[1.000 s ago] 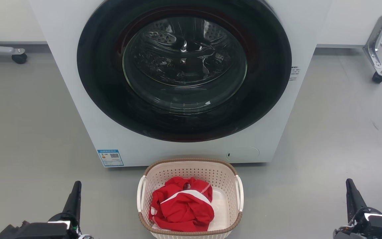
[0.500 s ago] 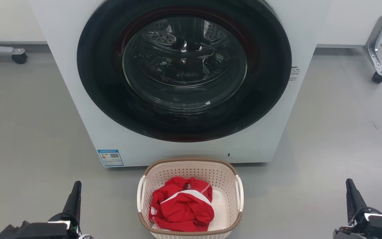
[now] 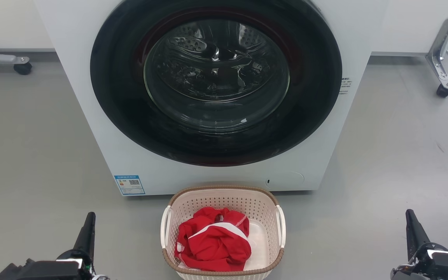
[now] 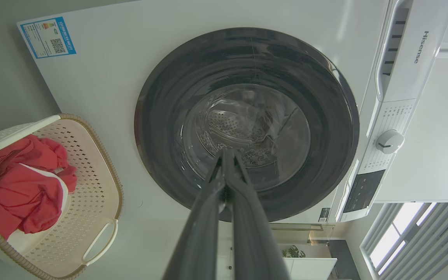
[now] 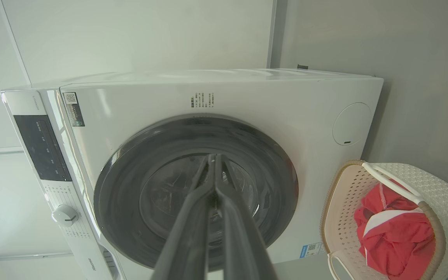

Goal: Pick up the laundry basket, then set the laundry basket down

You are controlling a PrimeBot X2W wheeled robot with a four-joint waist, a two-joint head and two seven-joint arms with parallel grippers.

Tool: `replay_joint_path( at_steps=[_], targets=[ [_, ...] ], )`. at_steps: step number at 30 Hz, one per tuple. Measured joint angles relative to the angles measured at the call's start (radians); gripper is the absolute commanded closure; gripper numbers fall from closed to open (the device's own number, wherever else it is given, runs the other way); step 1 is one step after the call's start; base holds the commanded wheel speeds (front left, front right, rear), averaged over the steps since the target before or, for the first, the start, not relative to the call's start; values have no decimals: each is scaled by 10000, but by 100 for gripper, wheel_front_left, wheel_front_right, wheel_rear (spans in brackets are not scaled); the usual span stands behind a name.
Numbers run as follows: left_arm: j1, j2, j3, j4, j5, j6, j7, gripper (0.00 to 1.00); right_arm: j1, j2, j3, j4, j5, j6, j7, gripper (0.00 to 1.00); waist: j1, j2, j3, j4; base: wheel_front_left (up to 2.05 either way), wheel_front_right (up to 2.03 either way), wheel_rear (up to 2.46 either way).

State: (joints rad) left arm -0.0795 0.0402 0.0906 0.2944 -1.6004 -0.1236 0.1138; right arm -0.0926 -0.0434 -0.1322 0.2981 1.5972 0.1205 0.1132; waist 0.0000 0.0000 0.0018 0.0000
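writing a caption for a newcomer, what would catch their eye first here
The washing machine's dark round door dominates the head view's upper middle. Before it on the floor stands the laundry basket, a crumpled red garment inside. The left gripper and right gripper, both shut, sit at the lower corners.

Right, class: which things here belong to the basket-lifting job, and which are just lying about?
Job: laundry basket; left fingers and right fingers, both shut, apart from the basket.

Lying about: washing machine; red clothes inside the basket; blue label on the machine; wheeled leg at the back.
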Motion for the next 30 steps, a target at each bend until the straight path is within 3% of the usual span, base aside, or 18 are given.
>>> replay_joint_path(
  at_steps=[30],
  targets=[
    [0, 0, 0, -4, 0, 0, 0, 100, 0, 0, 0, -2, 0, 0, 0, 100, 0, 0, 2, 0, 0, 0, 0]
  ],
)
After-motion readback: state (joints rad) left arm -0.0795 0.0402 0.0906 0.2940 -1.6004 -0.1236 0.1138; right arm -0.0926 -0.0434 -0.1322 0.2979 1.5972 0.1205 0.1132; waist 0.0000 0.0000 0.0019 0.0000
